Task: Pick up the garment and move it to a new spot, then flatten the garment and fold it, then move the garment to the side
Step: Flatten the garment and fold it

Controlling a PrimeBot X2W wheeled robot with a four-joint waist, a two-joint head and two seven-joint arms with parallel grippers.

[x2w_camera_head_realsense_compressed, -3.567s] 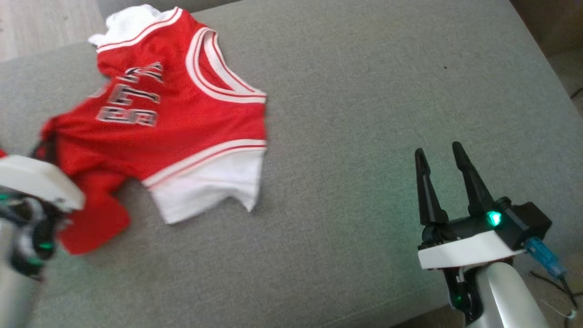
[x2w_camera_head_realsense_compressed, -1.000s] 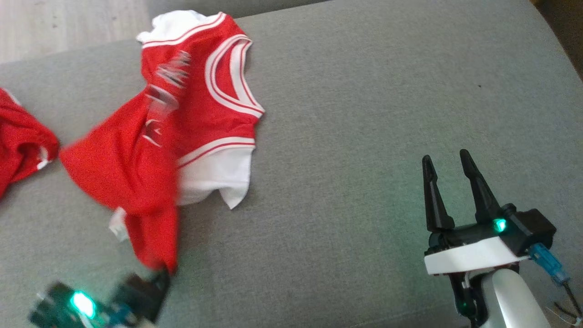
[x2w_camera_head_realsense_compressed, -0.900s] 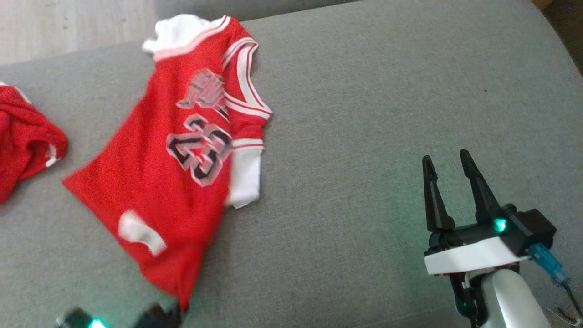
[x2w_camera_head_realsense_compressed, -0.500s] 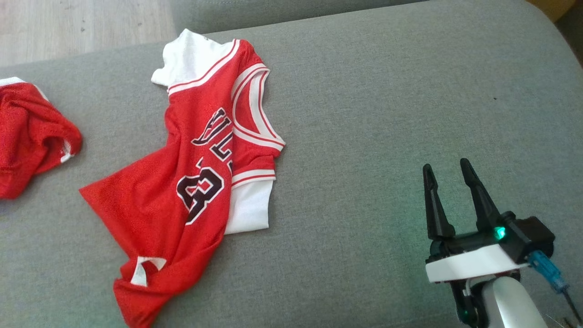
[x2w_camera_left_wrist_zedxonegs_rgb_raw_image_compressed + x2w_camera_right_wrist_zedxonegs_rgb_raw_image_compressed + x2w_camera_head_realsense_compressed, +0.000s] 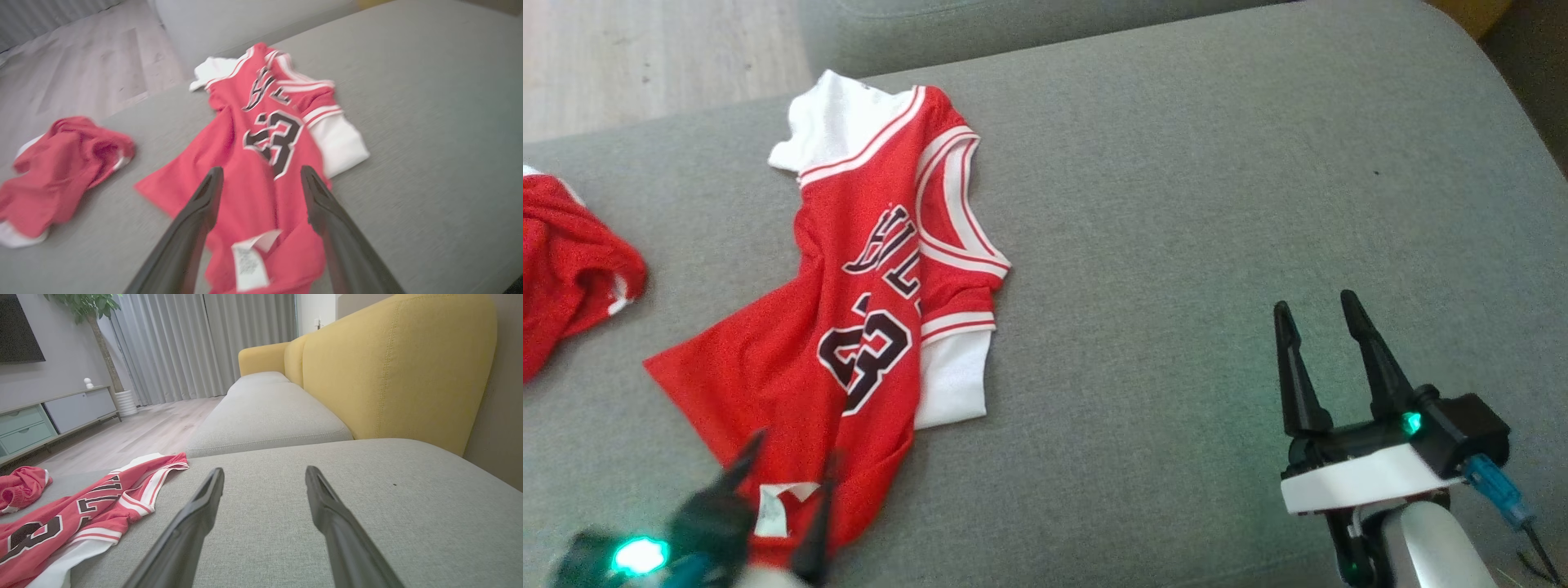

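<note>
The garment (image 5: 866, 327) was seen rumpled on the sofa seat (image 5: 1176, 204), left of its middle. The jaws of the left gripper (image 5: 792, 449), over the bunched hem, and of the right gripper (image 5: 1315, 304), well apart, were parted and held nothing. Flattening would be best served by two hem corners being pinched and drawn outward.

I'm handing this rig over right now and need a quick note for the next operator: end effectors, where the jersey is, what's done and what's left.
Left end effector: open and holding nothing, fingers on either side of the jersey's hem by the white label.
Right end effector: open and empty, over bare grey cushion, well clear of the cloth.
Jersey: lies on the cushion, number side up, one side folded under and the hem bunched.
A second red garment sits crumpled further left.
Done: the jersey is set down and not gripped.
Left: flatten it, fold it, move it aside.
</note>
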